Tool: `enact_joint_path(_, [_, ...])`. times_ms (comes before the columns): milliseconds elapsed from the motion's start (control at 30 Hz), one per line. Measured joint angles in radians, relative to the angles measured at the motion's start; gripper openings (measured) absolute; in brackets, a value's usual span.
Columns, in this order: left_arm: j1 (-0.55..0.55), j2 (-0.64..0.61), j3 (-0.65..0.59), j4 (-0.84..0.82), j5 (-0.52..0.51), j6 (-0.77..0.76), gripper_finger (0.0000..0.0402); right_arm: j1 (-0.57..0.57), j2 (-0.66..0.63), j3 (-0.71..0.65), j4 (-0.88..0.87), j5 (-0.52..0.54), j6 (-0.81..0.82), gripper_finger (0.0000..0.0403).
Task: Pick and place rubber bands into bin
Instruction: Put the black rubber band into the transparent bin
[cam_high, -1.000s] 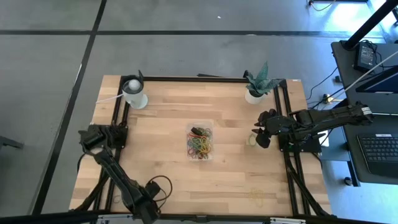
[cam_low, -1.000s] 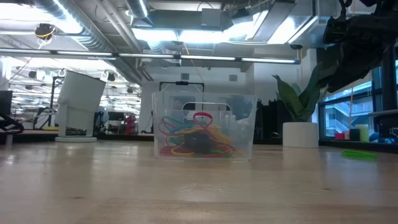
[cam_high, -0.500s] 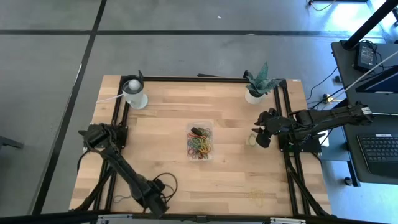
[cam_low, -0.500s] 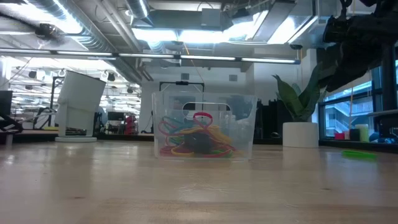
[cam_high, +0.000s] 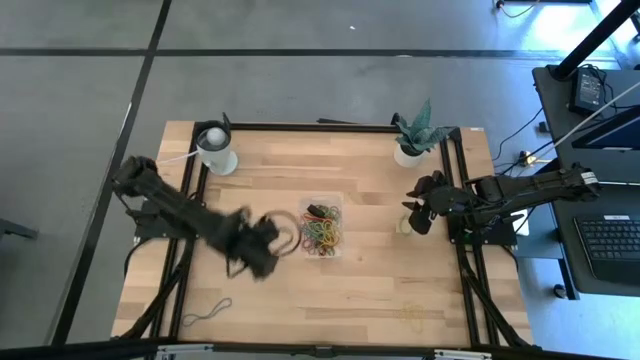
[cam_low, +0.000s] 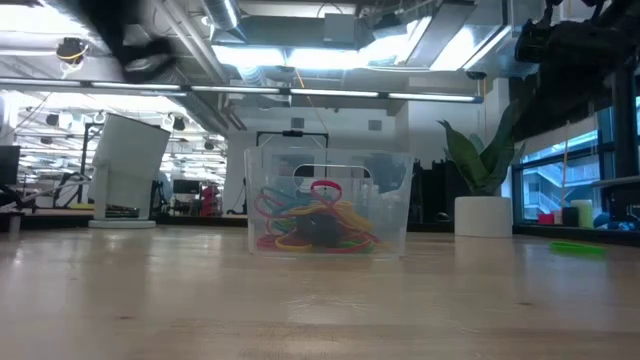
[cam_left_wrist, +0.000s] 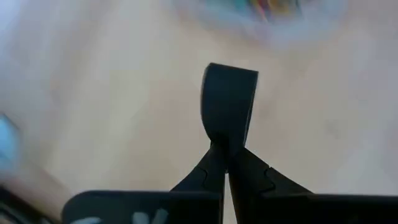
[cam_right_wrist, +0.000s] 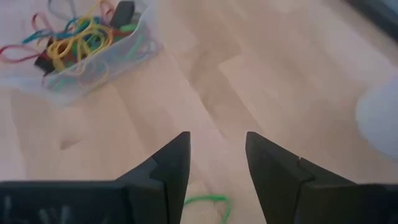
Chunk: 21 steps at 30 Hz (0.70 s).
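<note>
The bin (cam_high: 322, 228), a clear low box, stands at the table's middle with several coloured rubber bands (cam_low: 318, 225) in it. My left gripper (cam_high: 265, 248) hangs above the table just left of the bin, shut on a dark rubber band (cam_left_wrist: 229, 102). My right gripper (cam_high: 418, 215) waits open at the right side, above a green band (cam_right_wrist: 208, 202) on the wood. A dark band (cam_high: 205, 312) lies near the front left, a yellow one (cam_high: 413, 315) near the front right. My left gripper pinches the dark band by one end of its loop (cam_left_wrist: 225, 149) between its two shut fingers. The fingers slant steeply down. The rest of the loop sticks out past the fingertips, lifted clear of the table.
A white cup (cam_high: 216, 150) stands at the far left and a potted plant (cam_high: 412, 140) at the far right. Dark frame rails (cam_high: 190, 200) run along both sides of the table. Bare wood lies in front of the bin.
My left gripper has risen from the table's near edge and swung toward the far right, ending beside the bin; it turned as it went. The dark band near the front left, under the arm before, now shows.
</note>
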Motion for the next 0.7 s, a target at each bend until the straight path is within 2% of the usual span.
enact_joint_path(67, [0.099, -0.03, 0.0, 0.019, -0.05, 0.171, 0.0004, 0.0, 0.0, 0.0, 0.01, 0.016, 0.001, 0.0159])
enact_joint_path(133, [0.211, -0.04, 0.0, 0.055, -0.05, 0.352, 0.0004, 0.0, 0.0, 0.0, 0.028, 0.017, 0.002, 0.0159])
enact_joint_path(233, [0.362, -0.032, 0.0, 0.175, -0.019, 0.625, 0.0004, 0.0, 0.0, 0.0, 0.051, 0.017, 0.024, 0.0159])
enact_joint_path(367, [0.503, 0.018, 0.0, 0.411, 0.096, 0.941, 0.0004, 0.0, 0.0, 0.0, 0.067, 0.023, 0.034, 0.0159])
enact_joint_path(533, [0.569, 0.134, 0.003, 0.604, 0.241, 1.146, 0.0004, 0.0, 0.0, 0.0, 0.07, 0.024, 0.097, 0.0159])
enact_joint_path(700, [0.552, 0.292, 0.066, 0.574, 0.294, 1.23, 0.0004, 0.0, 0.0, 0.0, 0.069, 0.024, 0.16, 0.0159])
